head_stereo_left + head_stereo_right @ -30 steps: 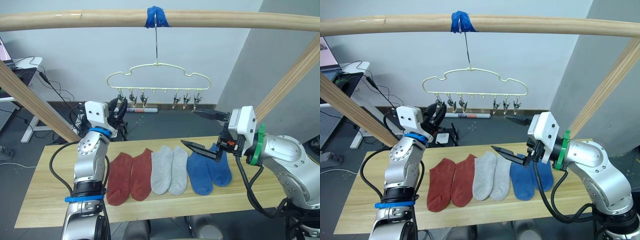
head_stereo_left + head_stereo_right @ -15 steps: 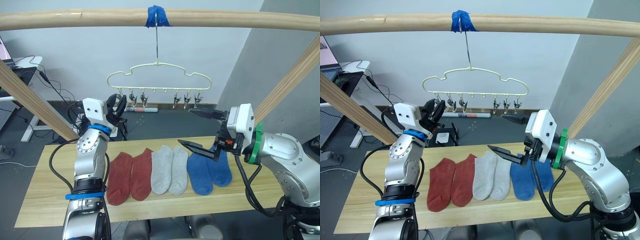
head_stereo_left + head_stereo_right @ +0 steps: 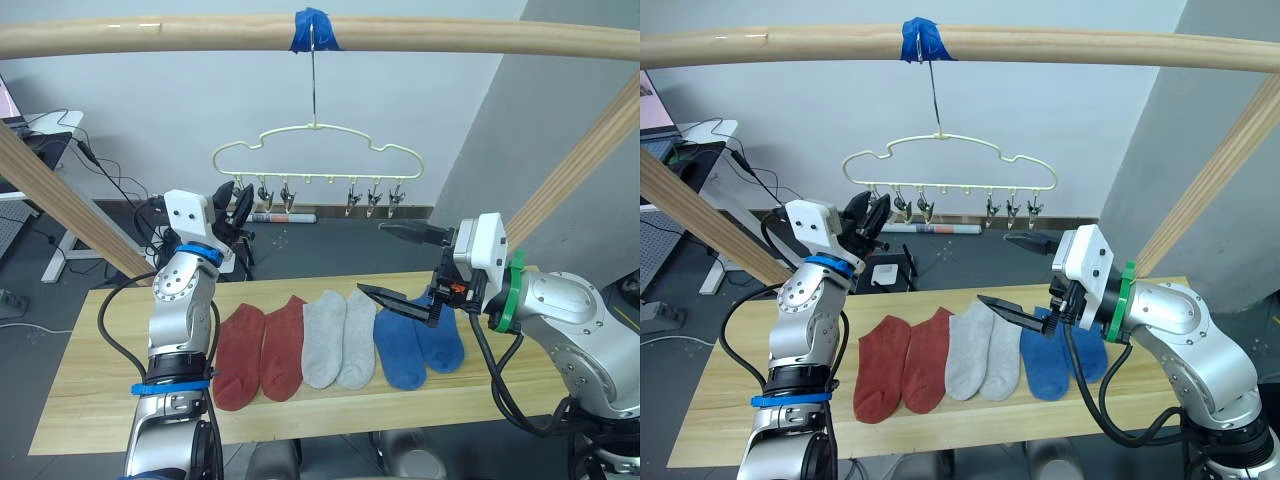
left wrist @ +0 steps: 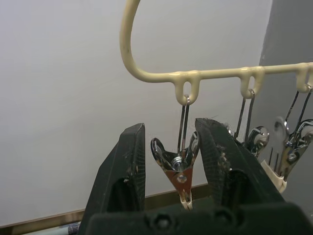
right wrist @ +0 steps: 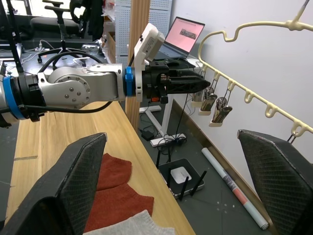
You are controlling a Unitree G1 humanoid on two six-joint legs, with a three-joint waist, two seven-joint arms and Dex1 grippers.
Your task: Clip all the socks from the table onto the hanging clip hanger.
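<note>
Reaching up, the left tool (image 4: 173, 161) brackets the clip hanger's (image 3: 316, 150) end clip (image 4: 177, 164), fingers parted; the right tool (image 3: 400, 265) gapes above six socks (image 3: 340, 340) on the desk (image 3: 90, 380).

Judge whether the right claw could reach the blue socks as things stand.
Probably yes: the right claw is open and hangs well above the blue socks, which lie flat on the table with nothing covering them.
</note>
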